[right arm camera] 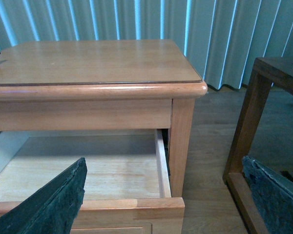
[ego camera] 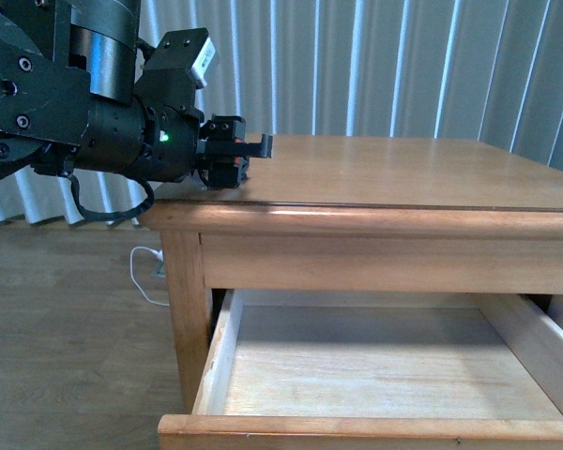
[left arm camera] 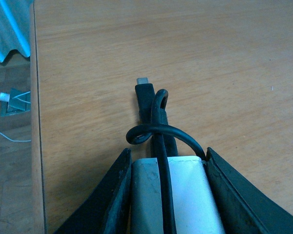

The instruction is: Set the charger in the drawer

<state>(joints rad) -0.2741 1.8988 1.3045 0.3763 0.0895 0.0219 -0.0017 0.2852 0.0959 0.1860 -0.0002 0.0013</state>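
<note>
A: You are holding the charger (left arm camera: 195,200) in your left gripper (left arm camera: 167,155). The jaws are pressing on either side of the white block, and its black cable is looping out ahead of them, plug end over the table top (left arm camera: 224,58).

B: So the pick is looking done, by my reckoning, and the placing is what you are facing now. The drawer (ego camera: 385,370) is standing pulled out below the table, and nothing is showing in its bare interior.

A: Your right gripper (right arm camera: 163,165) is hanging in front of the drawer, fingers spread wide with nothing between them.

B: The front view is showing you what the wrist cameras are not. The left arm is sitting over the table's left side, well apart from the drawer opening, so you are likely looking at a move out past the edge and then down.

A: And the left wrist view is giving you the grip itself, which the front view is hiding behind the gripper body. Neither view is telling you whether the charger is touching the table top.
</note>
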